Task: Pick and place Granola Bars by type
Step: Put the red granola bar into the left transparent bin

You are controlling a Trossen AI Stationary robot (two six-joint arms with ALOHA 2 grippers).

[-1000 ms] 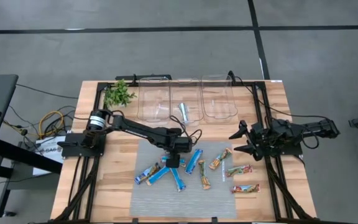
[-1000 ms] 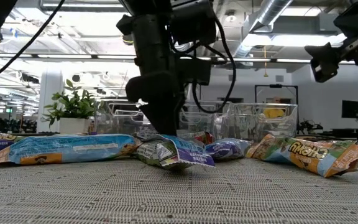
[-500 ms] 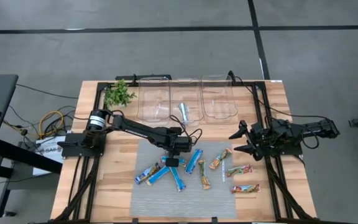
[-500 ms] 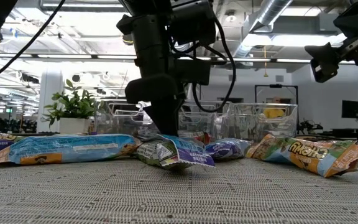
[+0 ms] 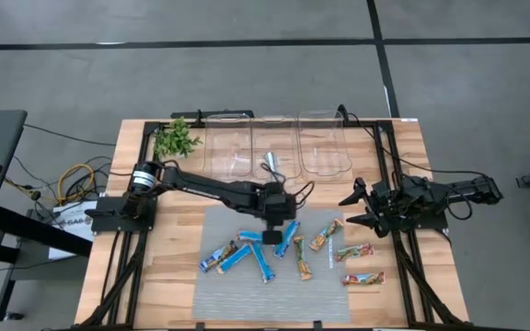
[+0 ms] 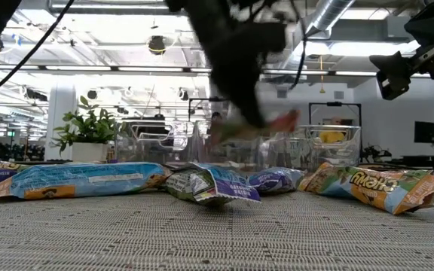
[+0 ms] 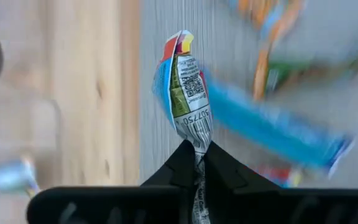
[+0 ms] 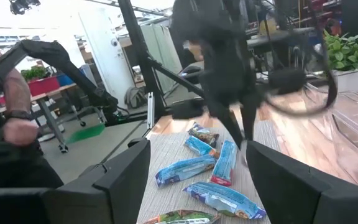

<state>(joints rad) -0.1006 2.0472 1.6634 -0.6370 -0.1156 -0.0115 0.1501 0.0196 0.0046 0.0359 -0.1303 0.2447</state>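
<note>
Above the mat (image 5: 270,267), the left gripper (image 7: 197,163) has lifted clear since the earlier frame, its jaws clenched on a blue bar (image 7: 185,87); the low view shows it only as a smear. On and beside the mat lie about four blue bars (image 5: 287,238) and four tan bars (image 5: 325,235), overlaps making the count unsure. One bar (image 5: 270,164) sits in the middle bin (image 5: 274,145). The right gripper (image 5: 355,207) waits at the desk's (image 5: 412,285) right edge, jaws released.

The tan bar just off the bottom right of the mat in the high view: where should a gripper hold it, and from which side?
Probably from straight above, closing across the narrow middle of the tan bar. It lies flat on the wood beside the mat, clear of its neighbours, so both long edges are free.
</note>
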